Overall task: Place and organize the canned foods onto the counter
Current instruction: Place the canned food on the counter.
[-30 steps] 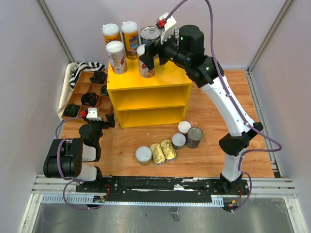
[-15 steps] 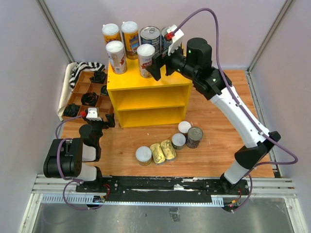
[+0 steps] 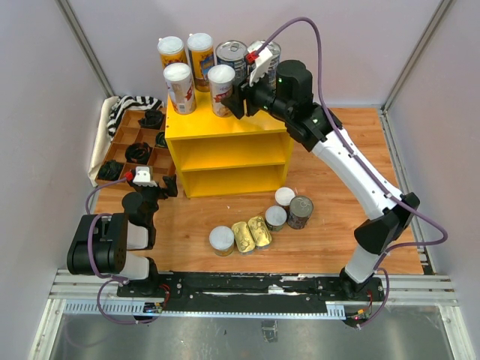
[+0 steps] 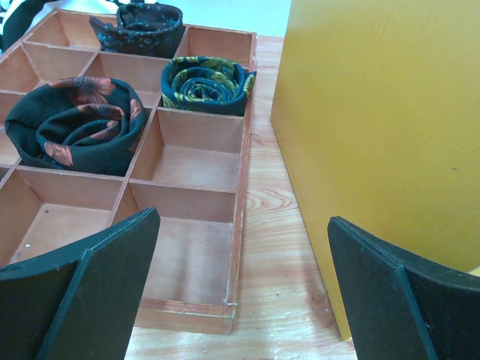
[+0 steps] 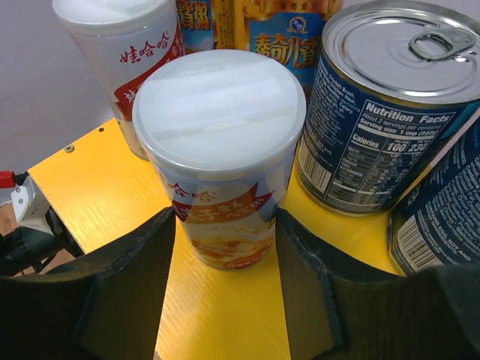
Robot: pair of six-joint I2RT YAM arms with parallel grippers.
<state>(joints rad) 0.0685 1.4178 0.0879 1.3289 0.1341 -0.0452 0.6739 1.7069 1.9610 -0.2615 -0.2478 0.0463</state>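
On the yellow counter's top (image 3: 196, 126) a tall white-lidded can (image 3: 221, 88) stands upright with my right gripper (image 3: 238, 102) closing on its sides. The right wrist view shows that can (image 5: 221, 142) between both fingers (image 5: 139, 270) of the gripper (image 5: 225, 217), resting on the counter (image 5: 90, 180). Behind it stand three more tall cans (image 3: 180, 85) and two silver-topped cans (image 3: 231, 54). Several cans lie on the floor in front: a white-lidded one (image 3: 221, 240), two gold tins (image 3: 251, 233) and a dark can (image 3: 301, 211). My left gripper (image 4: 240, 292) hangs open and empty beside the counter's side (image 4: 375, 112).
A brown divided tray (image 3: 124, 136) with rolled dark ties sits left of the counter, and the left wrist view shows its compartments (image 4: 187, 199). A striped cloth (image 3: 129, 107) lies behind it. Walls close in the back and both sides.
My right gripper backed off to the right of the white-lidded can, then came back left and is closing round it. The can now stands slightly further left. The left arm has not moved.
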